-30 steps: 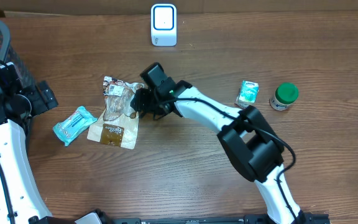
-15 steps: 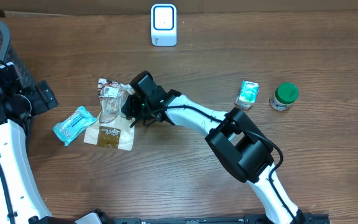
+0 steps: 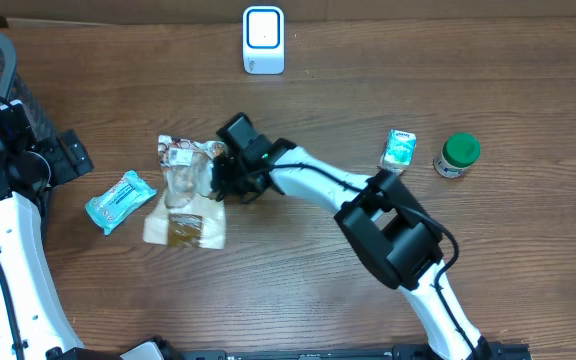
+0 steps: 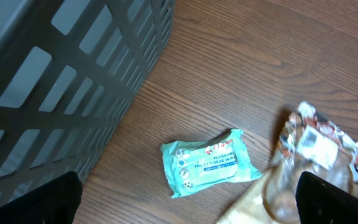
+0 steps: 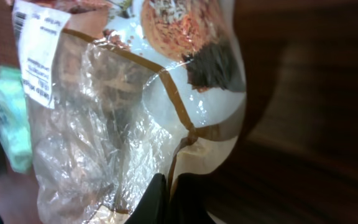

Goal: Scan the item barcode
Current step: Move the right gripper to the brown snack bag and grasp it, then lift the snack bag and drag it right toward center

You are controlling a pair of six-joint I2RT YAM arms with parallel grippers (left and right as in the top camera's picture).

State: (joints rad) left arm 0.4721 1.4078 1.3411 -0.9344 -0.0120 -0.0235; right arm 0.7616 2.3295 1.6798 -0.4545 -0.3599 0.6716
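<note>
Crinkled clear-and-tan snack bag (image 3: 181, 195) — white barcode label (image 5: 36, 56) at one end — lying flat, white scanner (image 3: 263, 40) well beyond.

Clear-and-tan snack bag (image 3: 183, 195); teal wipes (image 3: 118, 200)

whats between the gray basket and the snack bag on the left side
A teal pack of wipes lies flat on the table between the basket and the snack bag; the left wrist view shows it best, the overhead view too.
</note>
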